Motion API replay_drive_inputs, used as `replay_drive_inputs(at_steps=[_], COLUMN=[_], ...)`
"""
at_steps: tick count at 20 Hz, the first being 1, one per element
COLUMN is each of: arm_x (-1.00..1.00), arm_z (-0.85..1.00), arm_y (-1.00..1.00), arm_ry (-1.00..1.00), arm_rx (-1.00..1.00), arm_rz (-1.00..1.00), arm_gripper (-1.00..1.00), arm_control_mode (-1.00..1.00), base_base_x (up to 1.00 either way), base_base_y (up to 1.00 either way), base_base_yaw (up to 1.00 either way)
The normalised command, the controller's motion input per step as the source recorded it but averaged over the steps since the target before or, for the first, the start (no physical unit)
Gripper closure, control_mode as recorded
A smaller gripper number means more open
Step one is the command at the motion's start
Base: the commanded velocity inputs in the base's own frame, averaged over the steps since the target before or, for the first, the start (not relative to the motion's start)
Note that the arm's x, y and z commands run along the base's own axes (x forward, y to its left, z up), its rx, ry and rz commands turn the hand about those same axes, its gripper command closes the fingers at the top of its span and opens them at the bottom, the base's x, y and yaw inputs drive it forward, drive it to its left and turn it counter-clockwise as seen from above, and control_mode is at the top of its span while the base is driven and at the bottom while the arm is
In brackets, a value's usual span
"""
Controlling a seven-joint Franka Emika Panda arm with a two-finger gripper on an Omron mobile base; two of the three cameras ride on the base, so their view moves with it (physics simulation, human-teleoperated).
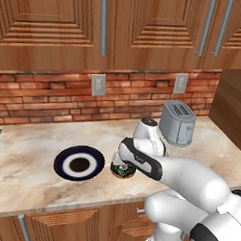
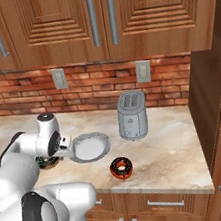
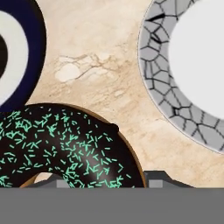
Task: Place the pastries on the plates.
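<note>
Between the two plates, on the marble bench [image 1: 24,172], the end effector [image 1: 123,167] sits low over the chocolate donut with teal sprinkles [image 3: 65,146], which lies flat just beside the navy plate [image 1: 79,164], at about three o'clock from it in the left base view, with the pale grey plate [image 2: 90,147] on its other side. Whether the fingers are pressing the donut I cannot tell: in the hand view the pastry crowds the bottom edge and hides most of both tips, so they look to straddle one side of the ring, but contact is not visible. To do this step well, I judge the fingers should pinch across the ring's wall, one tip in the hole and one outside, close gently so the soft icing is not crushed, then lift straight up before swinging toward a plate and setting the donut down near its centre. Being a ring, the donut has no long axis along the bench and points nowhere; its one axis runs through the hole, straight up, icing uppermost. The second donut, with dark, sprinkled icing on a red-orange base [image 2: 121,167], lies flat too, near the front edge, at roughly five o'clock from the grey plate and below the toaster [image 2: 132,114] in the right base view.
</note>
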Motion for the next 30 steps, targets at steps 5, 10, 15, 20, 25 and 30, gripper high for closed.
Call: replay_drive_inputs(at_steps=[5, 10, 15, 20, 25, 30], arm_x=[0.25, 0.18, 0.08, 0.03, 0.03, 0.04], arm_z=[0.35, 0.51, 0.34, 0.02, 0.00, -0.15], arm_y=[0.30, 0.49, 0.47, 0.58, 0.29, 0.34], arm_ry=[-0.19, -0.16, -0.04, 0.00, -0.05, -0.01], arm_rx=[0.00, 0.00, 0.00, 0.00, 0.00, 0.00], arm_rz=[0.00, 0.00, 0.00, 0.00, 0.00, 0.00], arm_gripper=[1.00, 1.00, 1.00, 1.00, 1.00, 1.00], arm_control_mode=[-1.00, -1.00, -1.00, -1.00, -1.00, -1.00], base_base_x=[0.00, 0.00, 0.00, 0.00, 0.00, 0.00], base_base_y=[0.00, 0.00, 0.00, 0.00, 0.00, 0.00], base_base_yaw=[0.00, 0.00, 0.00, 0.00, 0.00, 0.00])
